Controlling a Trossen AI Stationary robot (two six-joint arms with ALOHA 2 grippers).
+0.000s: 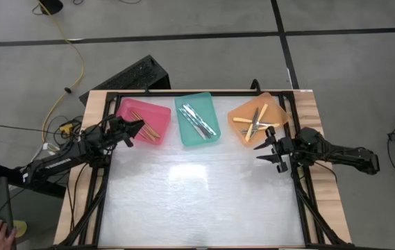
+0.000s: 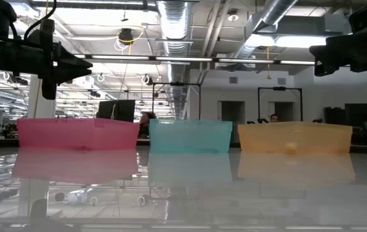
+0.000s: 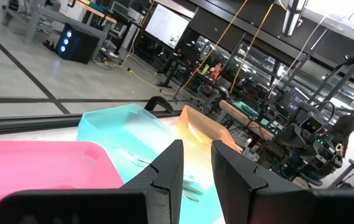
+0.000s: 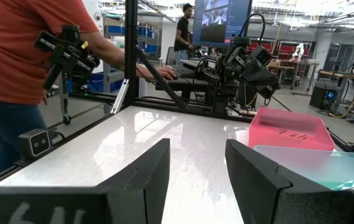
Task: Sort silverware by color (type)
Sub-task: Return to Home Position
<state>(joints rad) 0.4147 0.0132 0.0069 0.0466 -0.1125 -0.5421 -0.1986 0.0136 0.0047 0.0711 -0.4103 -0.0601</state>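
Three trays line the upper middle of the high view, with the silverware (image 1: 198, 119) split among the pink tray (image 1: 129, 110), teal tray (image 1: 204, 102) and orange tray (image 1: 275, 108). Your left gripper (image 1: 132, 133) and right gripper (image 1: 269, 150) hang just below them, parted and empty, likely so homing won't snag. In the low view, tray walls hide the utensils and the right gripper is cropped at upper right. Each wrist view shows its gripper holding nothing.
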